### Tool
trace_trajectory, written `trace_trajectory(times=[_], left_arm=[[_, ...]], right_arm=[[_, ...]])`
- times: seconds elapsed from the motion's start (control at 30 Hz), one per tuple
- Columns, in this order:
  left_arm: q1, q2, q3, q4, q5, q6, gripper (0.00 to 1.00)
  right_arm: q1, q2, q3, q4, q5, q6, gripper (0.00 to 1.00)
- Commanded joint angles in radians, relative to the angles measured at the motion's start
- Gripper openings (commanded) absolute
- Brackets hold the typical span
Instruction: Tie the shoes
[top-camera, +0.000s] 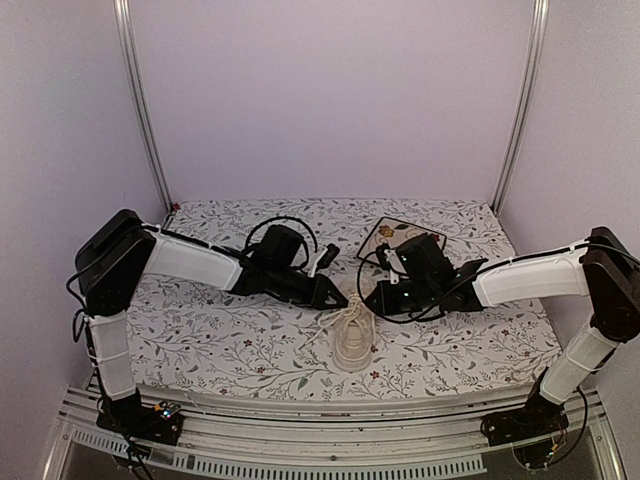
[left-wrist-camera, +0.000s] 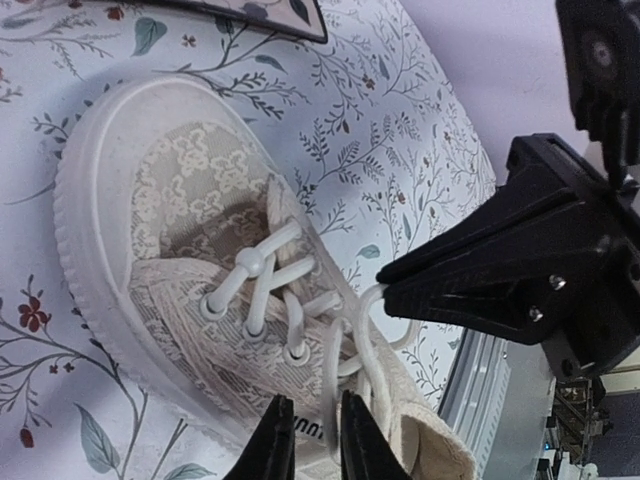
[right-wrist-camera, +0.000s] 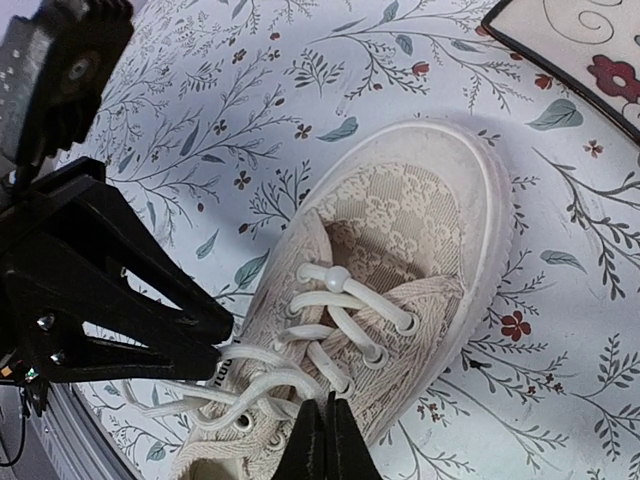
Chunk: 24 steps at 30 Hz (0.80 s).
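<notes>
The cream-white shoe (top-camera: 352, 340) lies on the floral cloth between both arms, toe toward the back. Its toe cap (left-wrist-camera: 110, 190) and crossed white laces (left-wrist-camera: 262, 290) fill the left wrist view. My left gripper (left-wrist-camera: 315, 405) stands narrowly open over the shoe's collar, with one lace strand (left-wrist-camera: 332, 385) running through the gap. My right gripper (right-wrist-camera: 327, 405) is shut, its tips pinching a lace loop (right-wrist-camera: 262, 372) beside the tongue. From the left wrist view the right gripper (left-wrist-camera: 385, 290) is a black wedge with a lace arcing from its tip.
A square floral tile (top-camera: 400, 238) with a dark border lies behind the shoe, toward the right. The metal rail at the table's near edge (left-wrist-camera: 480, 390) runs just past the shoe's heel. White walls close in the back and both sides.
</notes>
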<state>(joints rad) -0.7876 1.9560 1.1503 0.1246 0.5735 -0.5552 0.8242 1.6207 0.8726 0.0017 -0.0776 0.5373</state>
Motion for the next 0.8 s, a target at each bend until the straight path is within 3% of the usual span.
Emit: trace_trajectory(times=[0.0, 0.57, 0.77], left_arm=[[-0.007, 0.046, 0.014, 0.017, 0.017, -0.003, 0.15], [-0.024, 0.055, 0.018, 0.061, 0.074, -0.021, 0.12], [-0.031, 0.05, 0.005, 0.1, 0.081, -0.041, 0.0]], right_arm=[[0.0, 0.002, 0.017, 0.02, -0.007, -0.002, 0.02], [0.0, -0.008, 0.006, 0.02, -0.002, 0.001, 0.02], [0.0, -0.012, 0.006, 0.021, -0.003, 0.002, 0.02]])
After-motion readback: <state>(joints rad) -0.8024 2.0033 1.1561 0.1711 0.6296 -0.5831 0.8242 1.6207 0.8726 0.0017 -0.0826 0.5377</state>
